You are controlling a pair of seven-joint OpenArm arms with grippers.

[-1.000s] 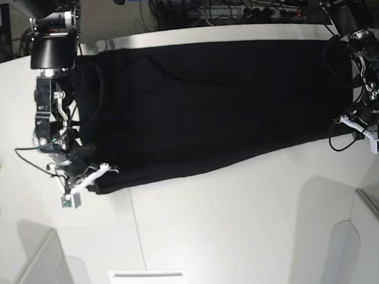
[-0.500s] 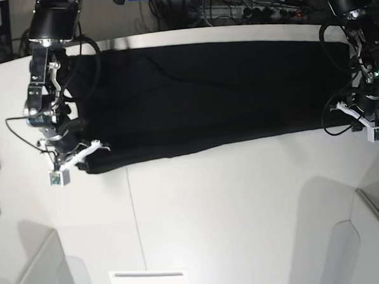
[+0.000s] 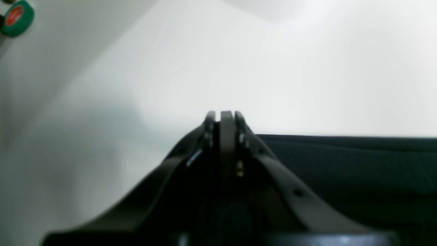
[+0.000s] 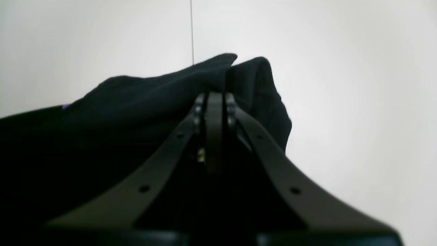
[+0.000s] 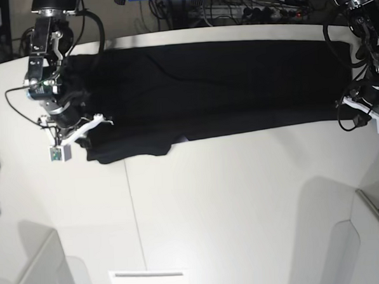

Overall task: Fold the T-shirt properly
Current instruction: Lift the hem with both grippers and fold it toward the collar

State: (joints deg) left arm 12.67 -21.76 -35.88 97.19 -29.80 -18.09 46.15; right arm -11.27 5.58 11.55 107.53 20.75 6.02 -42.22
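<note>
At both ends of the T-shirt's (image 5: 224, 83) near edge, the left pincer (image 5: 361, 119) and right pincer (image 5: 81, 142) pinch cloth, apparently mid-fold; next, align and lower it.

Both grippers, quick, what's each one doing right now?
Left gripper: closed, holding the black T-shirt's edge.
Right gripper: closed, holding the shirt, its cloth bunched around the fingers.
</note>
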